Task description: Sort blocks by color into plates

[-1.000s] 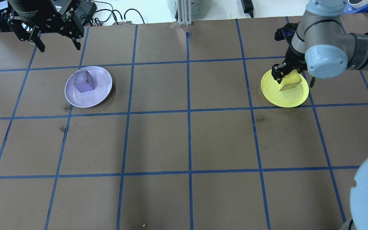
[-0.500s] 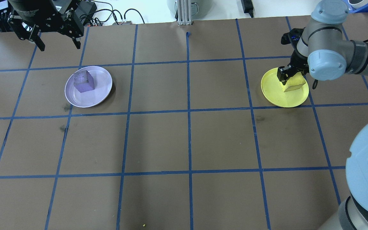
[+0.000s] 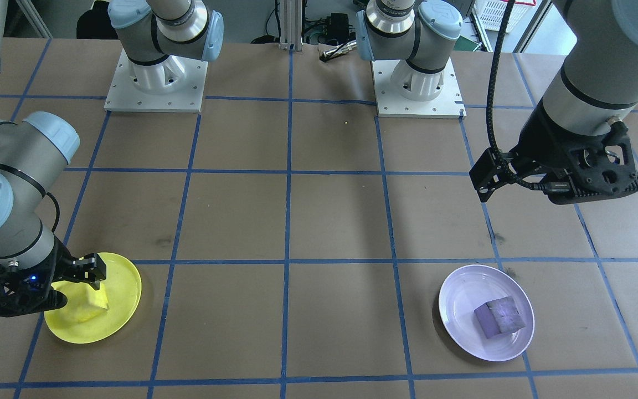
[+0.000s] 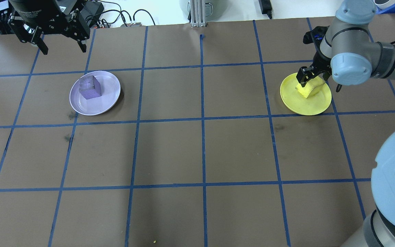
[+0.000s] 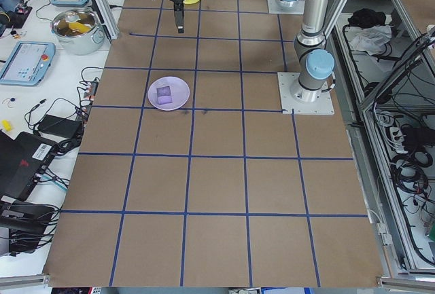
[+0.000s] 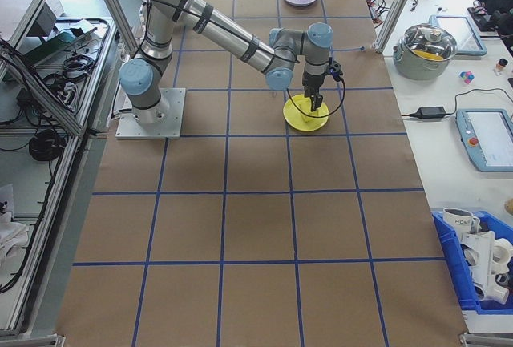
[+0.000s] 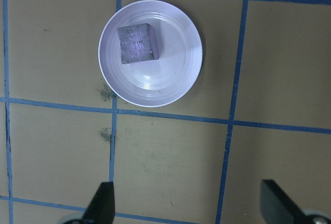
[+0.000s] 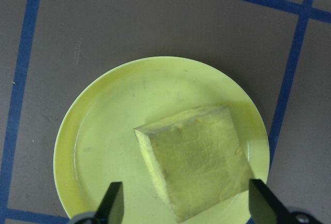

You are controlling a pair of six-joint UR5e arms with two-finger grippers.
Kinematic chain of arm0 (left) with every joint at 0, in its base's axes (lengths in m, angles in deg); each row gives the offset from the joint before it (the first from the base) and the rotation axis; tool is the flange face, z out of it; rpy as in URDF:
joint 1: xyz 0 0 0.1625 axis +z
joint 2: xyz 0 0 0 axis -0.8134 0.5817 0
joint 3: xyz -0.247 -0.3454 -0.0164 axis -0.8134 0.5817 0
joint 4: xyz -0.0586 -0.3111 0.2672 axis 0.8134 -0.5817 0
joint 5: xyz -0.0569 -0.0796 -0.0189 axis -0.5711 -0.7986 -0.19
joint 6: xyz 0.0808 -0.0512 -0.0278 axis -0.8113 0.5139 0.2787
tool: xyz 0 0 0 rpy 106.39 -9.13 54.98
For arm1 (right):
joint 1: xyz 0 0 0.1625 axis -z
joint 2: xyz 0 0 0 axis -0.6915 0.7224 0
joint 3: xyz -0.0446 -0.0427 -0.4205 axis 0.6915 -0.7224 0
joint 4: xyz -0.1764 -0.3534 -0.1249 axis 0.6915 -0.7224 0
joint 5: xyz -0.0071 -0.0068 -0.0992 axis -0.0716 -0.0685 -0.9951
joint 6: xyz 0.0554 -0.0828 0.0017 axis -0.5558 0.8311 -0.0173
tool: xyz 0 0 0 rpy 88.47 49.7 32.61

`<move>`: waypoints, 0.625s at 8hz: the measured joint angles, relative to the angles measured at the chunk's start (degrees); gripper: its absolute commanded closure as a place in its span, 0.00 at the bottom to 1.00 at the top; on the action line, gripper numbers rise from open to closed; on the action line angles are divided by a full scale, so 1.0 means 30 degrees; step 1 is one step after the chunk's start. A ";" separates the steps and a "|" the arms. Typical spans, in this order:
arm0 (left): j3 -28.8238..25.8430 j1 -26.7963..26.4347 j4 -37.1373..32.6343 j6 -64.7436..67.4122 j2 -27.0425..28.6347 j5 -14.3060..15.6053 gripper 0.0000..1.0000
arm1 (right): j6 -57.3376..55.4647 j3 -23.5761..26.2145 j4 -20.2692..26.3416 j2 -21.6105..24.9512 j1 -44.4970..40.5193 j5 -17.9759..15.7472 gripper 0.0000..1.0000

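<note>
Yellow block (image 8: 194, 159) rests inside the yellow plate (image 8: 98, 131), right gripper (image 8: 183, 211) jaws released astride it; left gripper (image 7: 189, 208) jaws spread, empty, high up and off to the side of the lavender plate (image 7: 176, 63) holding the purple block (image 7: 135, 43).

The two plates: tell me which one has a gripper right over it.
The yellow plate, holding the yellow block. The right gripper hangs open just above it. The lavender plate has the left gripper well off beyond it.

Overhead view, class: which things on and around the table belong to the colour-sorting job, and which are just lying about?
Belong to the job:
purple block, lying in the lavender plate
yellow block, lying in the yellow plate
right gripper, open above the yellow block
left gripper, open, off the plates

Just lying about:
cables beyond the table's far edge
metal post
</note>
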 measured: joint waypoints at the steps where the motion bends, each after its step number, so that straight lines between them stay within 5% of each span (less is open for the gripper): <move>1: 0.0001 0.0000 0.0004 0.0000 -0.0021 0.0010 0.00 | -0.0014 0.0002 0.0113 0.0333 0.0000 -0.0068 0.00; 3: 0.0001 0.0000 0.0014 0.0000 -0.0035 0.0016 0.00 | -0.0027 0.0026 0.1099 0.1511 -0.0014 0.0016 0.00; 5: 0.0001 0.0000 0.0015 0.0000 -0.0038 0.0017 0.00 | -0.0743 0.0151 0.3760 0.3855 -0.0130 0.0401 0.00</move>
